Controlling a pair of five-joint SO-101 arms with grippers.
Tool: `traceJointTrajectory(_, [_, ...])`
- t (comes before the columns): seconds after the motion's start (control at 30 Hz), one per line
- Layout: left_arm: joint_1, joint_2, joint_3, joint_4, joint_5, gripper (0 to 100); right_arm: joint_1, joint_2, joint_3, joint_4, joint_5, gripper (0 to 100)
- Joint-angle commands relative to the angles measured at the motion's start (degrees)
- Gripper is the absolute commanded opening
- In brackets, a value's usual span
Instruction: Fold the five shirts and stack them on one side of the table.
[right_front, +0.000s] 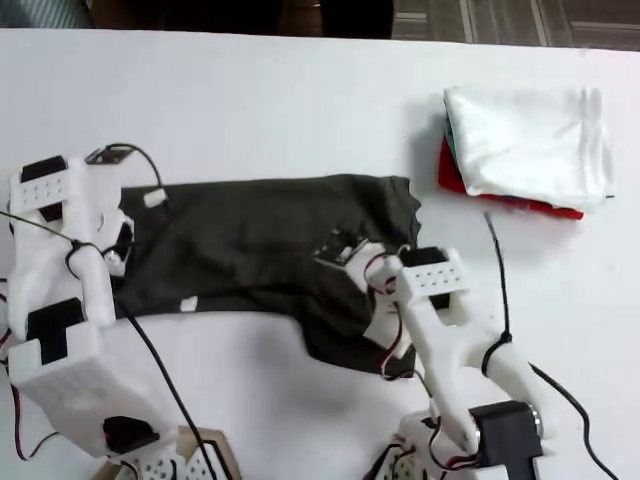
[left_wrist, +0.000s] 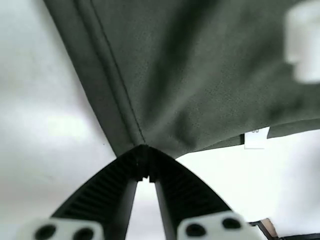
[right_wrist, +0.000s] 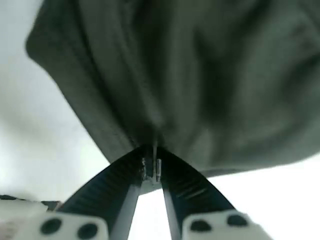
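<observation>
A dark grey shirt (right_front: 260, 250) lies partly folded across the middle of the white table (right_front: 250, 90). At its left end my left gripper (right_front: 118, 258) is shut on a hemmed corner of the shirt (left_wrist: 150, 100), the black fingers (left_wrist: 115, 190) meeting at the cloth's tip. My right gripper (right_front: 345, 252) is shut on a bunched fold of the shirt (right_wrist: 165, 75) near its right side, fingertips (right_wrist: 175, 185) pinching the fabric. At the back right sits a stack of folded shirts (right_front: 525, 150), white on top with red beneath.
Cables (right_front: 500, 290) trail from both arms over the table. A small white tag (left_wrist: 256, 138) shows at the shirt's lower edge. A brown object (right_front: 205, 455) sits by the left arm's base at the front edge.
</observation>
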Motion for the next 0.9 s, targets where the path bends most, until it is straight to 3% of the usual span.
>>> traceJointTrajectory(0.0, [0.4, -2.4, 0.1, -0.4, 0.4, 2, 2.4, -2.6, -3.4, 1.7, 3.1, 1.9])
traceJointTrajectory(0.2, [0.4, -2.4, 0.1, -0.4, 0.4, 2, 2.1, -2.6, -4.0, 6.6, 3.8, 2.8])
traceJointTrajectory(0.4, [0.5, -2.3, 0.2, -1.9, 0.4, 2, 1.6, -2.2, -3.8, 7.5, 2.3, 16.1])
traceJointTrajectory(0.87, [0.4, -2.6, 2.0, -1.9, 0.4, 2, 1.5, -2.0, 1.1, 1.8, 2.6, 16.5])
